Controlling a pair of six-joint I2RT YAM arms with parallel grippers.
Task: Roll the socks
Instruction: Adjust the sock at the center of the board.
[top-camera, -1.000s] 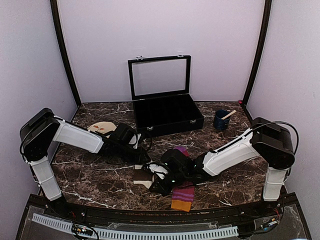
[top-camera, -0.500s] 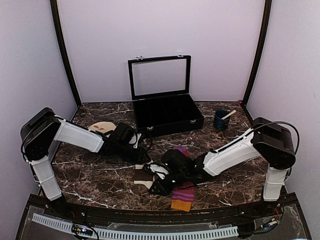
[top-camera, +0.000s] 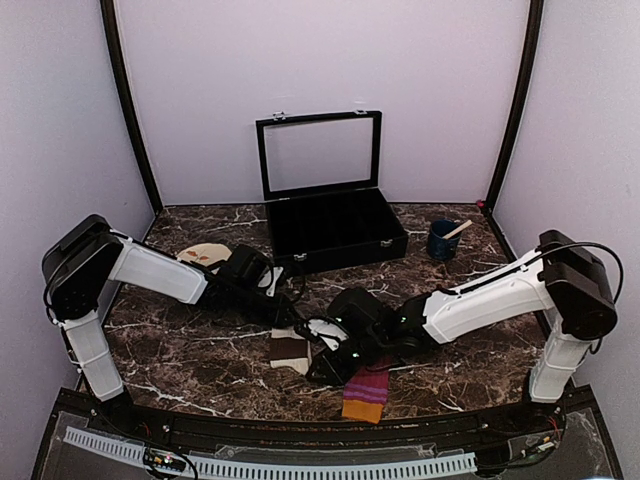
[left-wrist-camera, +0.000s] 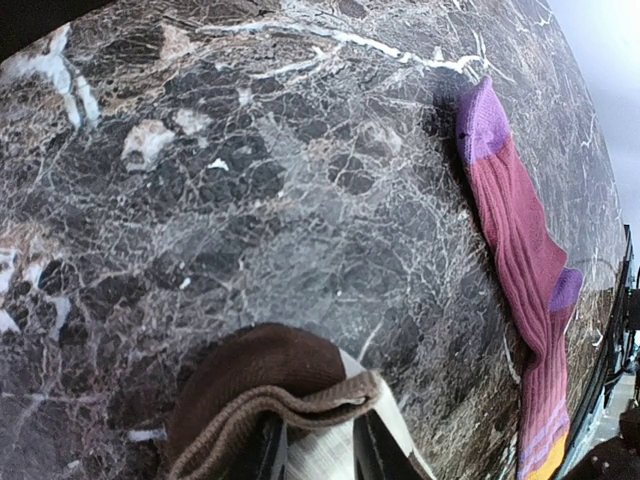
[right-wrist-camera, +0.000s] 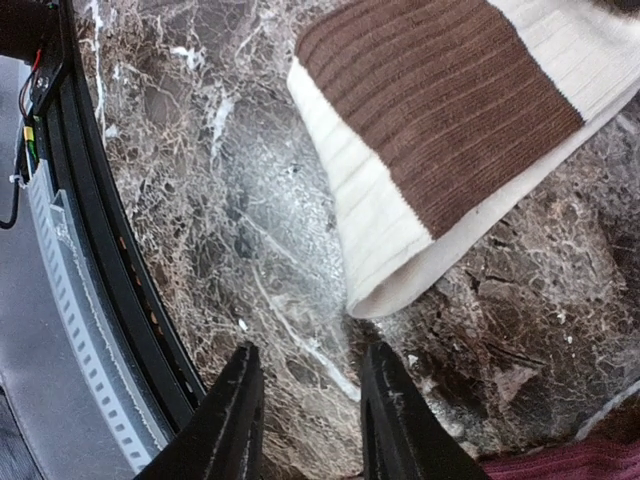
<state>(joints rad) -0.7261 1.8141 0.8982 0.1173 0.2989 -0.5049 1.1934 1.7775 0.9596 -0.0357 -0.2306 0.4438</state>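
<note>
Cream sock (top-camera: 290, 352) — your left gripper (top-camera: 287, 318) has one end, your right gripper (top-camera: 328, 368) sits just off the other.

Your left gripper is narrowed on the brown-tipped end of the cream sock, with fabric bunched between its fingers (left-wrist-camera: 268, 450). Your right gripper stands part-open, and only the marble tabletop (right-wrist-camera: 250, 230) shows between its fingers (right-wrist-camera: 235, 420). From the right gripper, the sock's cream-edged free end lies just ahead of the fingertips and a little to one side, not touching. The sock's long axis slants from the left gripper toward the near table edge, with a brown band across it. I judge the roll would start with the right arm closing on that free end. The magenta sock (top-camera: 365, 390) lies just beside, running far-to-near — orange cuff toward the arm bases, upper part hidden under the right arm.
</note>
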